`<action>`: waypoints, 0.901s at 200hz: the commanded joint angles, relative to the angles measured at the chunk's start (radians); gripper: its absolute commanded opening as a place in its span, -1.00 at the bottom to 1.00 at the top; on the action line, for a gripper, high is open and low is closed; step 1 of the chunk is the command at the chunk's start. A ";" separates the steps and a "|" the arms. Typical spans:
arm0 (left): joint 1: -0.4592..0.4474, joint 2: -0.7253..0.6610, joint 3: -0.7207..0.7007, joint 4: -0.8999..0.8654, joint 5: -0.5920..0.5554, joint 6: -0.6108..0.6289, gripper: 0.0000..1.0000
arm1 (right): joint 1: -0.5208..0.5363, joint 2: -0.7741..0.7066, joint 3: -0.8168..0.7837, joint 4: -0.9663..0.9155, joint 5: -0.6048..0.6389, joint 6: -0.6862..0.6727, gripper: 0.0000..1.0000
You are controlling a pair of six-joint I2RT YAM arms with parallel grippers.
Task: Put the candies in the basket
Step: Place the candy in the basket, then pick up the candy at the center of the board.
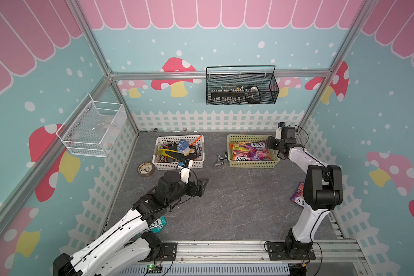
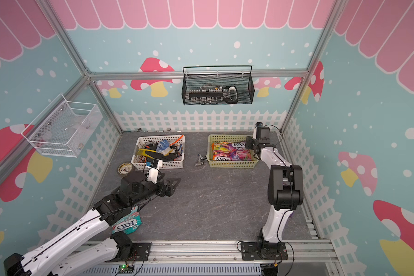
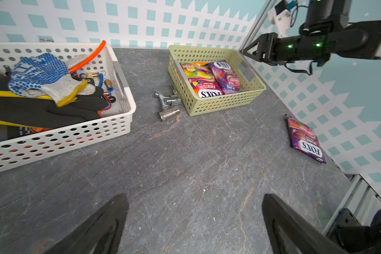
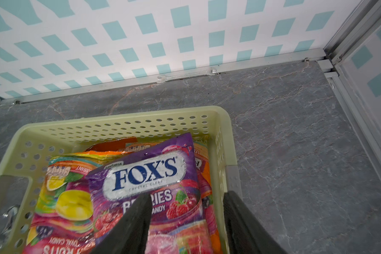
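1. Right now my right gripper (image 4: 187, 194) hangs over the basket (image 1: 251, 163), right of centre in both top views, jaws apart and gripping nothing.
2. A purple berry bag (image 4: 145, 176) lies in the basket atop orange fruit bags (image 4: 68, 198).
3. My left gripper (image 3: 195, 198) is spread wide over bare table (image 3: 185, 154), left of centre.
4. Another purple bag (image 3: 305, 138) lies at the table's right edge, partly behind my right arm (image 1: 323, 188).
5. A teal mint bag (image 2: 127, 224) lies lower left, under my left arm (image 2: 81, 227).
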 commanded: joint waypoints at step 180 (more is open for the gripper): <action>0.626 0.150 -0.126 -0.526 -0.355 -0.876 0.70 | 0.104 -0.664 -0.682 0.060 -0.286 0.231 0.95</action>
